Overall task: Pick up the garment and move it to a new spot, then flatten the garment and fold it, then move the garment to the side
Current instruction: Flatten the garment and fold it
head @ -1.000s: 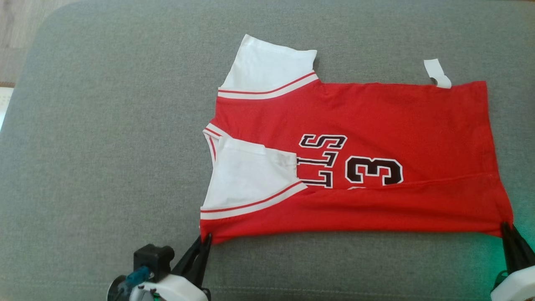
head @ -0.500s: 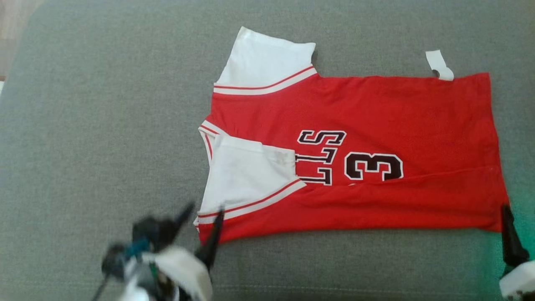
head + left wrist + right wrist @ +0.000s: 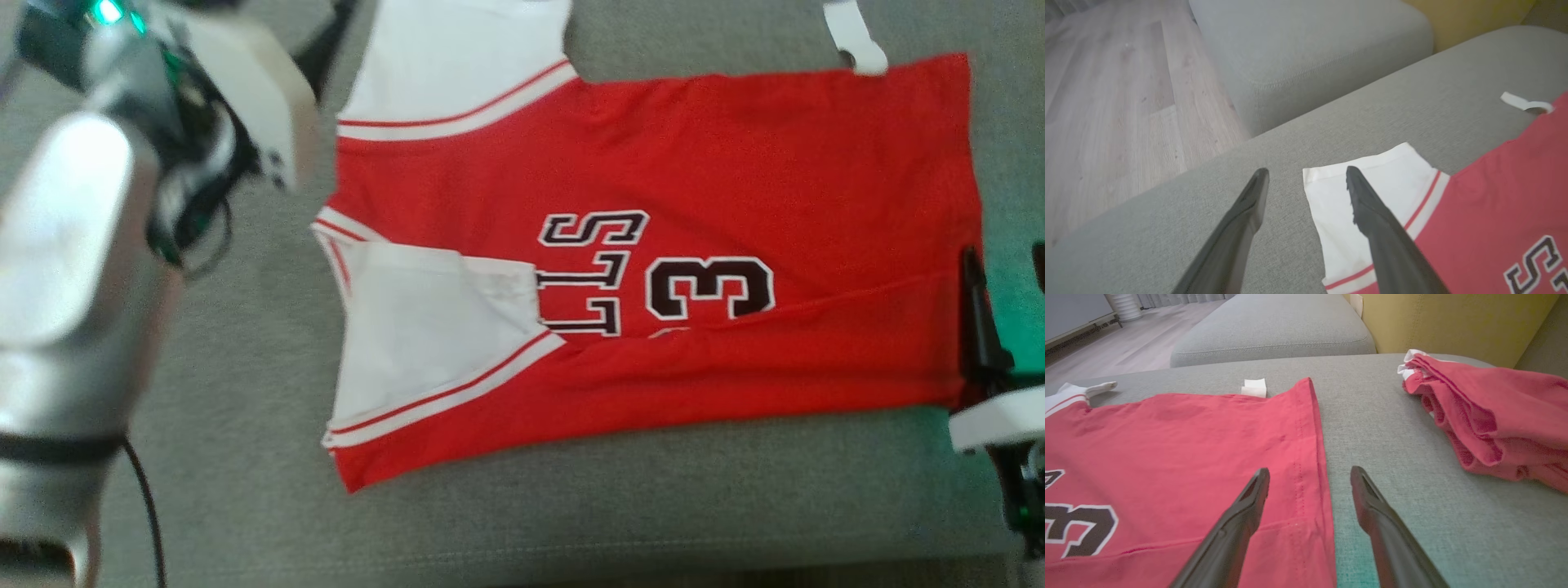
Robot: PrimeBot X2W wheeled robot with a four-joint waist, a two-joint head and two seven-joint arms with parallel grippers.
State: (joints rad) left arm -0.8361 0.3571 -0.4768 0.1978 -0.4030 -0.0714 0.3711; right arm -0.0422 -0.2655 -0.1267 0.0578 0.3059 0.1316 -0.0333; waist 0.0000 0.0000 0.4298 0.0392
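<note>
**Left gripper (image 3: 1306, 175) and right gripper (image 3: 1309, 473): both spread, nothing held**

Your left fingers stand either side of the white sleeve (image 3: 1392, 179) edge. Your right fingers stand either side of the garment (image 3: 735, 155) hem, possibly clear of the cloth. The garment lies flat on the grey cushion (image 3: 1372, 114), its near edge folded over. A second red bundle (image 3: 1494, 416) lies well apart, past the hem.
</note>
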